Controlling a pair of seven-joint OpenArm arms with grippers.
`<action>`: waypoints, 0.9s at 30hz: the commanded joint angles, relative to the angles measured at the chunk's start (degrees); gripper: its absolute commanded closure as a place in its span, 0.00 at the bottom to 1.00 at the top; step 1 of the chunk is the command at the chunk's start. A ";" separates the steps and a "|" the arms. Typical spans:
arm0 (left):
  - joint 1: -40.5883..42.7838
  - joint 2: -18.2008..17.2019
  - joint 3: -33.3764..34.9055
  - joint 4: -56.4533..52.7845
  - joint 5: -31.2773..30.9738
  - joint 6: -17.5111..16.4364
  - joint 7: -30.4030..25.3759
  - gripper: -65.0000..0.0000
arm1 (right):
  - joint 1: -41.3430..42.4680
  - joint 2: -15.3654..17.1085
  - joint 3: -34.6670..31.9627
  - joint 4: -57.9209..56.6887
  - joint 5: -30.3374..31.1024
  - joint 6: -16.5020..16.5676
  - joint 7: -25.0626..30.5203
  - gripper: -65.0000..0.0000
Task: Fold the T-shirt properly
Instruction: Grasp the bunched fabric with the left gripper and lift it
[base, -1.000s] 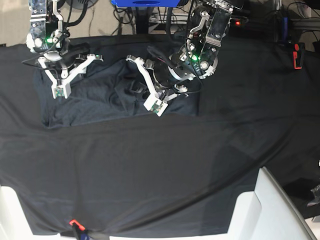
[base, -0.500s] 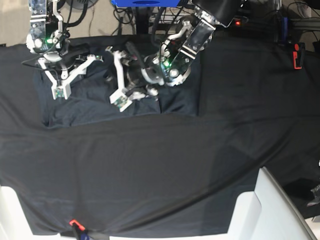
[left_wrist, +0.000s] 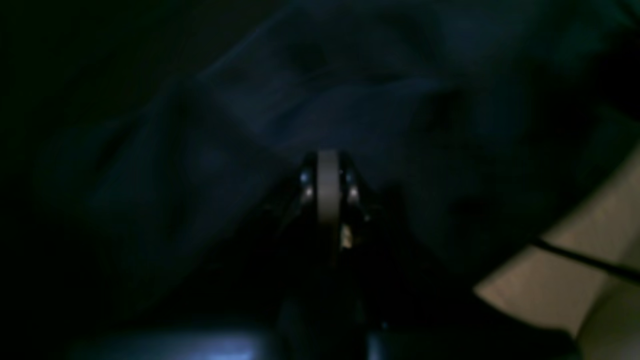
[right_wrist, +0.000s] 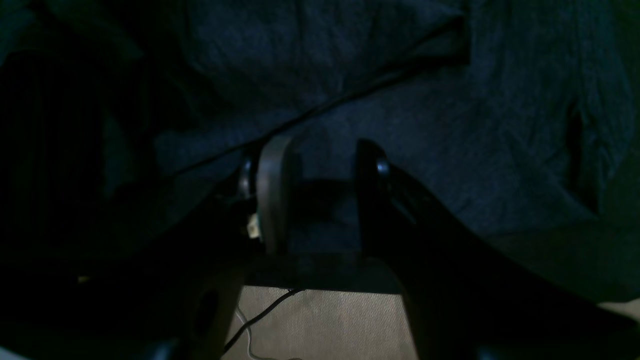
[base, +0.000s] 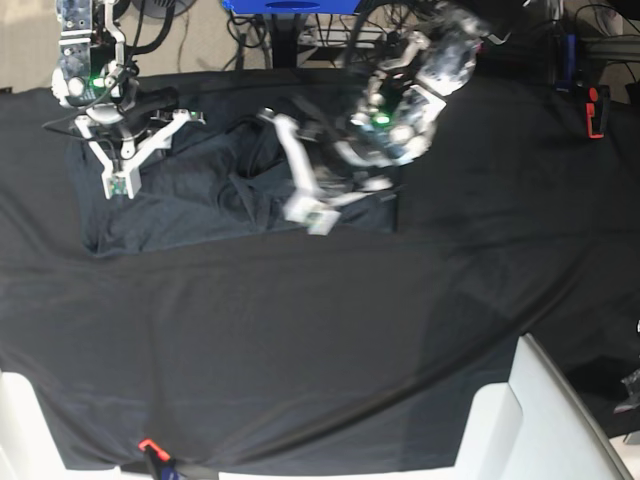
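While bunched, T-shirt (base: 190, 190) beneath both arms.

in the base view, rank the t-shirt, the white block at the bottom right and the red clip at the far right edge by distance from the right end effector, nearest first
1. T-shirt: directly under the right end effector, upper left.
2. Red clip: far right edge, near the top.
3. White block: bottom right corner, slightly farther than the clip.

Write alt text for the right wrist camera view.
The right gripper hangs open just above the dark grey T-shirt, its fingers apart with nothing between them. A thin hem line crosses the fabric diagonally, and pale floor shows below.
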 joint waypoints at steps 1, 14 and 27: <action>-0.54 0.22 -0.32 1.02 -0.50 -0.41 -1.24 1.00 | 0.60 0.22 0.11 0.70 0.18 0.04 1.00 0.69; 0.51 -0.04 -0.41 -1.44 -0.59 -0.41 -1.24 1.00 | 0.78 0.05 0.11 0.70 0.18 0.04 1.00 0.69; -2.30 3.12 -0.41 -8.39 -0.68 -0.49 -1.59 1.00 | 0.87 0.05 0.11 0.70 0.18 0.04 1.00 0.69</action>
